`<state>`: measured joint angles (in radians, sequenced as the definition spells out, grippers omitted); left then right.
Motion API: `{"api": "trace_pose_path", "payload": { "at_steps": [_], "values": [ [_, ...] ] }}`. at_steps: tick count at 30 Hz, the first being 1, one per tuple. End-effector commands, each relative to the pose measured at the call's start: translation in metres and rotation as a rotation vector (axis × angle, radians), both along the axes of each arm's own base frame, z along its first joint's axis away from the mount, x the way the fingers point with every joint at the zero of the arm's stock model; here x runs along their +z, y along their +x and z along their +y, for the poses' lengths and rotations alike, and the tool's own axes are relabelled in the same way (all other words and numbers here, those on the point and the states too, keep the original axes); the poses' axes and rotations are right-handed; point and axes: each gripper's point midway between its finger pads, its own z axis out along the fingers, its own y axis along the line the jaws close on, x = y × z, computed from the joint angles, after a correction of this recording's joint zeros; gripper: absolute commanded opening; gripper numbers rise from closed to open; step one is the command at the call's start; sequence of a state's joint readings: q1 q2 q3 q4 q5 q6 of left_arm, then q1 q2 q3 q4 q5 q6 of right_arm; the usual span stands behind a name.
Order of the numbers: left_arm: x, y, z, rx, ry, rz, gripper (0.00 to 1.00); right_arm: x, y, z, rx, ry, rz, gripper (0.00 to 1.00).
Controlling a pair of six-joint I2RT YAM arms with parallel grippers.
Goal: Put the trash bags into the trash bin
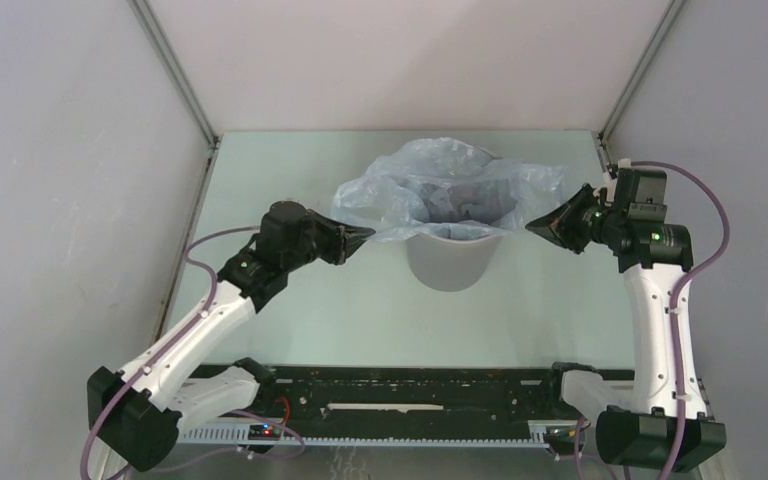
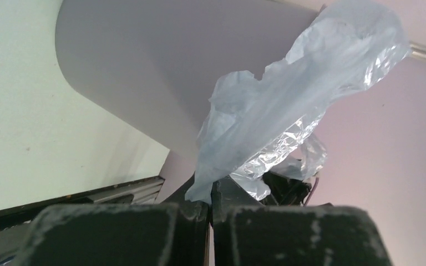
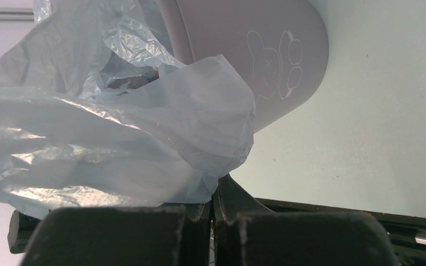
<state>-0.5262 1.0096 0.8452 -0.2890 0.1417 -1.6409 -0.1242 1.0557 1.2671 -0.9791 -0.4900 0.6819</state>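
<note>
i've got the trash bin (image 1: 448, 265) standing upright in the middle of the pale green desk (image 1: 360, 320). the trash bag (image 1: 440, 185) is draped over its mouth, thin blue film billowing out past the rim all round, and the dark inside of the bin shows through the middle. most of the bag sits above the rim, crumpled and loose.

left arm (image 1: 260, 265) comes in from the left side. the left jaws are pinched shut on the bag's left edge, just beside the bin wall. on the left wrist view a tongue of wrinkled film runs straight down into the closed seam between the fingers, with the grey wall of the bin behind it.

right arm (image 1: 650, 290) comes in from the right. the right jaws are clamped shut on the bag's right edge, a little out from the rim. on the right wrist view the film bunches up over the closed tips, and i can read a white bear outline (image 3: 272, 64) drawn on the bin's side. so the bag is held at two opposite edges across the bin's opening.
</note>
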Motion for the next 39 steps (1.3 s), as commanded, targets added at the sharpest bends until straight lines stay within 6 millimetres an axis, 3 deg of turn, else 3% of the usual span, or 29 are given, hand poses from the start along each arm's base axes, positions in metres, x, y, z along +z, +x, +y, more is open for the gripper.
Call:
{"api": "trace_pose_path", "payload": {
  "at_steps": [1,6,13,20,25,27,31,36,39],
  "values": [
    [0.020,-0.007,0.002,-0.074,0.042,-0.098,0.00,0.010,-0.011,-0.002,0.028,-0.027,-0.057,0.00],
    [0.049,-0.010,0.004,-0.112,0.087,-0.185,0.00,0.003,-0.019,-0.005,0.027,-0.058,-0.042,0.00],
    [0.061,-0.012,0.006,-0.116,0.077,-0.266,0.00,0.000,-0.023,-0.017,0.009,-0.091,-0.039,0.00],
    [0.078,0.000,0.018,-0.083,0.124,-0.475,0.00,-0.005,-0.012,-0.027,-0.005,-0.099,-0.034,0.00],
    [0.123,-0.004,0.004,-0.153,0.077,-0.714,0.00,0.024,-0.004,-0.010,0.024,0.017,-0.106,0.00],
    [0.130,-0.008,-0.006,-0.200,0.079,-0.738,0.00,0.031,-0.006,-0.002,0.034,0.055,-0.111,0.01],
    [0.119,-0.017,-0.022,-0.245,0.063,-0.729,0.00,0.027,-0.013,0.013,0.076,0.070,-0.079,0.03],
    [0.099,-0.022,-0.030,-0.309,0.094,-0.767,0.00,0.010,-0.024,0.005,0.055,0.054,-0.046,0.03],
    [0.088,-0.026,-0.027,-0.329,0.137,-0.755,0.01,0.011,-0.030,0.007,0.070,0.064,-0.067,0.14]
  ]
}}
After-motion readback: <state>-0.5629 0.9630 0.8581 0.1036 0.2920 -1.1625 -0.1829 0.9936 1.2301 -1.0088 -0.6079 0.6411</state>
